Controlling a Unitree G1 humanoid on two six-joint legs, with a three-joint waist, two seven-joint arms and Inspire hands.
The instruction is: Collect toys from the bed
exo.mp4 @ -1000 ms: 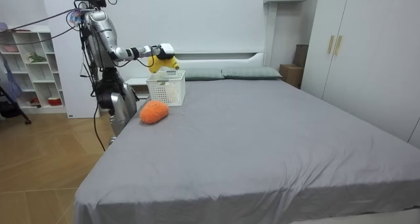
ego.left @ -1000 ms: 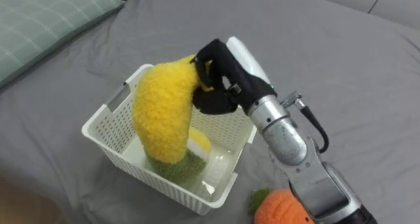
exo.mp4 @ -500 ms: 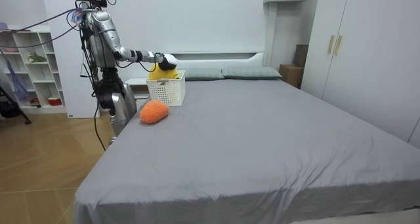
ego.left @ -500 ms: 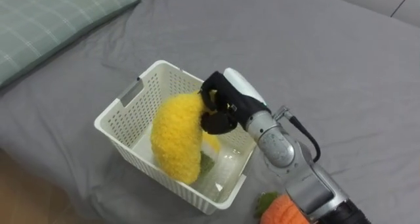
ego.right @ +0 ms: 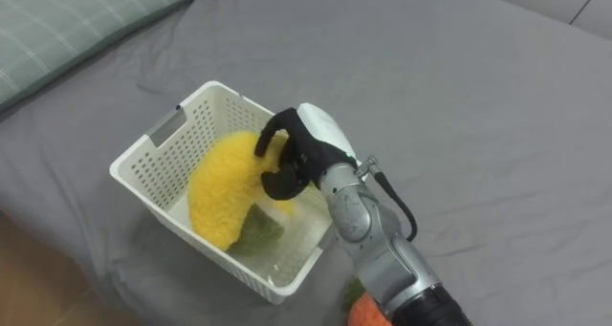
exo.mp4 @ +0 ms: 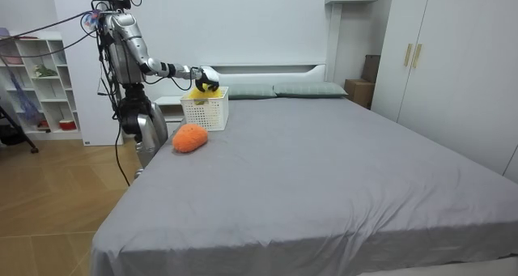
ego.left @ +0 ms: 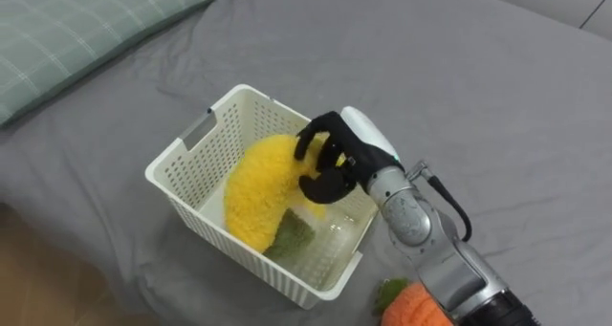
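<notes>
The fuzzy yellow toy (ego.left: 256,194) lies inside the white plastic basket (ego.left: 191,216), which has little holes all over. The toy is long and curved, with another toy, green and yellow, beneath it. The right hand (ego.left: 335,159) curls its black fingers round the toy's top end. 1 round orange toy (ego.left: 416,309) sits on the smooth grey bed (ego.left: 497,106), just beside the basket.

- The right arm ran from 5 o'clock toward 11 o'clock, forearm stretched out.
- The right hand (ego.left: 354,156) sat at centre, wrist tipped down, fingers and thumb curled round the yellow toy (ego.left: 256,187).
</notes>
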